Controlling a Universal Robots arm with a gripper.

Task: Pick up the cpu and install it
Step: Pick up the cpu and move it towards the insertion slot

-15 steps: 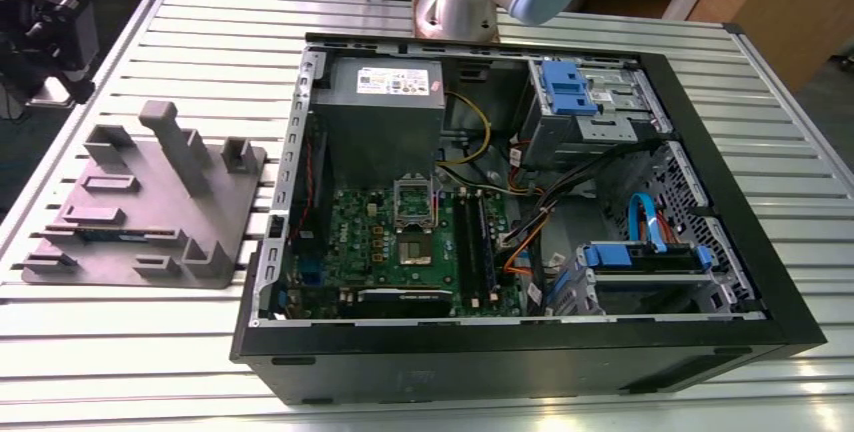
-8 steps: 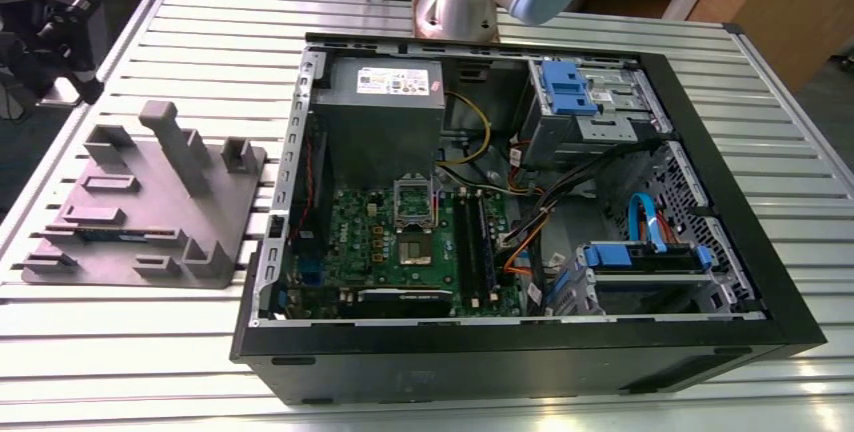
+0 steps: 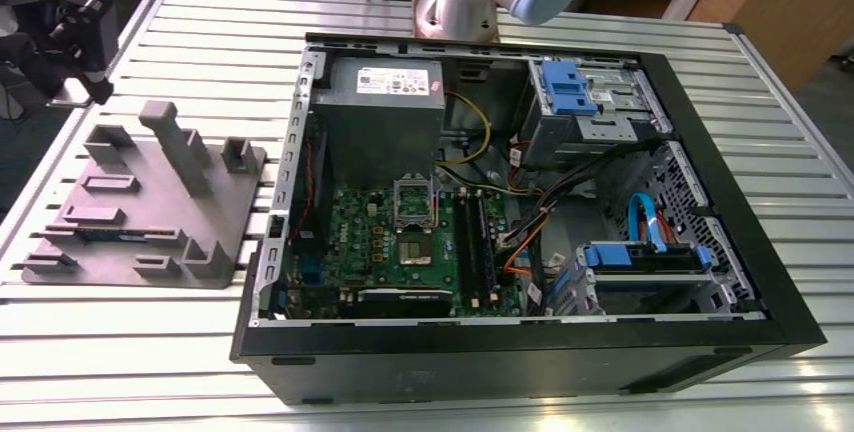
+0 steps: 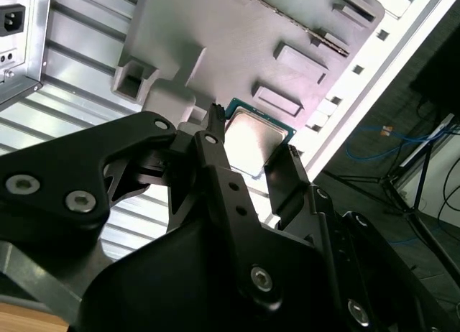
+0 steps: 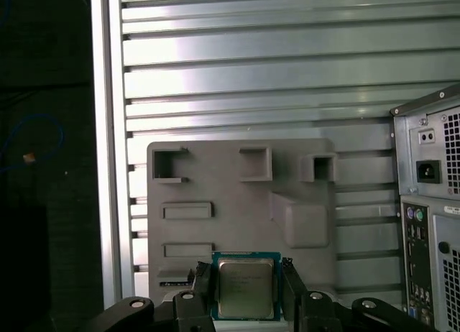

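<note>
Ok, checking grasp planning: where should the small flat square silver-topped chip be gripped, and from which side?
Two opposite green edges of the small flat silver-topped chip, coming square onto its metal face: thin and flat, only its edges offer purchase. The end effector clamps those edges.

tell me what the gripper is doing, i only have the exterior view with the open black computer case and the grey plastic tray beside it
observer: In both wrist views the black gripper is shut on the cpu, a small flat square chip with a silver-grey metal top and a thin green edge. Its fingers are against two opposite edges.
operator: is it over the case
observer: No. In the first wrist view the grey plastic tray sits straight behind the cpu, and the computer case's grey rear panel is off beside the tray.
</note>
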